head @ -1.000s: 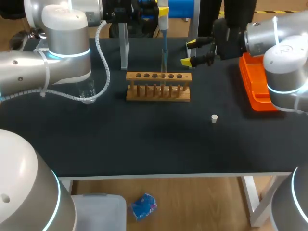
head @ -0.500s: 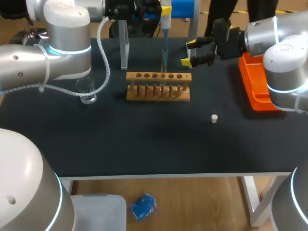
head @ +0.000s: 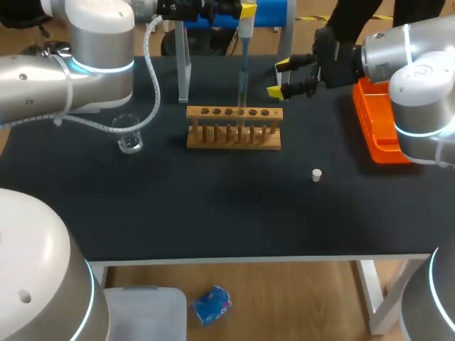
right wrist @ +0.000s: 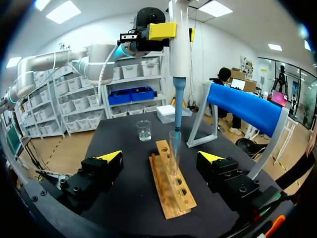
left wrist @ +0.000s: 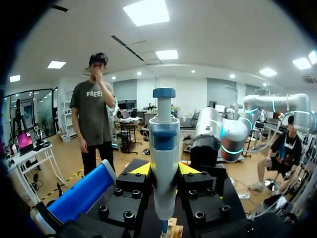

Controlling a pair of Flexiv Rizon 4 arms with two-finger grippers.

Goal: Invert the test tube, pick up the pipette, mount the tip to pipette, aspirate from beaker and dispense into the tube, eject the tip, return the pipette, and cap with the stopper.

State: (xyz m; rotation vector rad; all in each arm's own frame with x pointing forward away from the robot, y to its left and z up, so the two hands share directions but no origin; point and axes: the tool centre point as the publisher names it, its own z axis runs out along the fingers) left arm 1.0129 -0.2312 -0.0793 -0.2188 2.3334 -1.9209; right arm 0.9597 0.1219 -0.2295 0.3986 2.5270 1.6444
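Note:
My left gripper (head: 242,10) is shut on the white and blue pipette (head: 243,44), held upright over the wooden rack (head: 234,138). In the left wrist view the pipette (left wrist: 164,148) stands between the gripper's (left wrist: 164,171) two fingers. Its blue tip reaches down to the mouth of the clear test tube (right wrist: 174,151), which stands upright in the rack (right wrist: 174,196). My right gripper (head: 286,78) hangs open to the right of the tube, beyond the rack's right end; in its own view the gripper (right wrist: 160,157) has the rack between its spread fingers. A white stopper (head: 317,174) lies on the mat in front. The glass beaker (head: 129,135) stands left of the rack.
An orange tray (head: 375,131) sits at the table's right edge under my right arm. A grey metal leg (head: 183,71) rises behind the rack's left end, part of a frame with a blue bar (right wrist: 245,106) that stands behind the rack.
My left arm's elbow has swung up and back, uncovering the beaker. The pipette stays over the tube. The right arm has not moved.

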